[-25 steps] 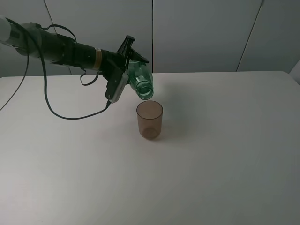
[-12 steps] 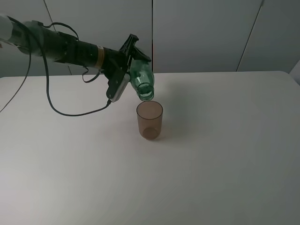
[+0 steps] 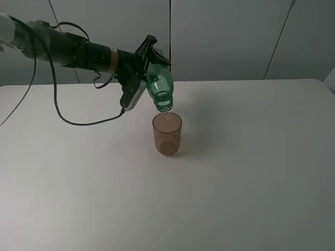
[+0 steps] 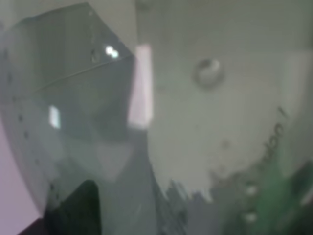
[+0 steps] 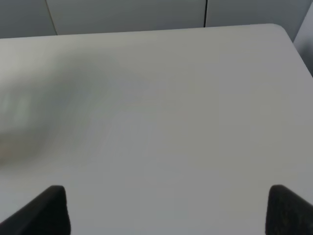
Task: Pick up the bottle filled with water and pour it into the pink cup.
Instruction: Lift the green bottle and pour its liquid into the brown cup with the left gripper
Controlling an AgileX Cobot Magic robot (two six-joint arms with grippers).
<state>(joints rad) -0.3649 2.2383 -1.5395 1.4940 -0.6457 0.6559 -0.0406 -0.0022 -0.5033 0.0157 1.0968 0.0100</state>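
Observation:
My left gripper (image 3: 153, 56) is shut on the body of the green bottle (image 3: 158, 86) and holds it tilted steeply, mouth down. The mouth hangs just above the rim of the pink cup (image 3: 167, 135), which stands upright on the white table (image 3: 251, 172). A pale trickle of water seems to run from the mouth into the cup. In the left wrist view the bottle (image 4: 210, 122) fills the frame, blurred and very close. My right gripper (image 5: 168, 208) is open and empty over bare table; it does not show in the exterior high view.
A black cable (image 3: 78, 123) hangs from the left arm and loops down in the air above the table to the left of the cup. Grey wall panels (image 3: 225, 36) stand behind the table's far edge.
The left arm has tipped the bottle more steeply and kept its mouth above the rim of the cup. The cup has not moved.

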